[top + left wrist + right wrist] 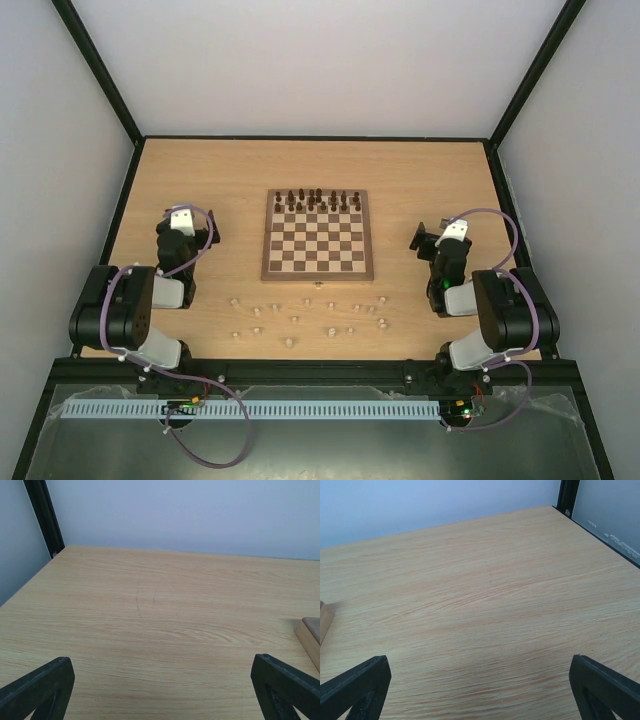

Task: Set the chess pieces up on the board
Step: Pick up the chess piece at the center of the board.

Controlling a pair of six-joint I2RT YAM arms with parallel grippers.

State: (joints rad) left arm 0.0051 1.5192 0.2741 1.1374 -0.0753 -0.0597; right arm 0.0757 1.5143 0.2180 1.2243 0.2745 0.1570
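Observation:
The board point(318, 274) lies at the middle of the table, with dark brown pieces point(318, 200) on its two far rows and its near rows bare. The pale chess pieces point(290, 342) are scattered over the table in front of the board, between the two arms. My left gripper point(186, 212) hovers left of the board, open and holding nothing; in the left wrist view its fingers point(40, 685) stand wide apart over bare wood. My right gripper point(445, 230) is to the right of the board, also open and holding nothing point(480, 687).
A corner of the board point(312, 635) shows at the right edge of the left wrist view, and another corner point(324, 620) at the left edge of the right wrist view. Black frame posts point(45, 515) and pale walls close off the table's far and side edges.

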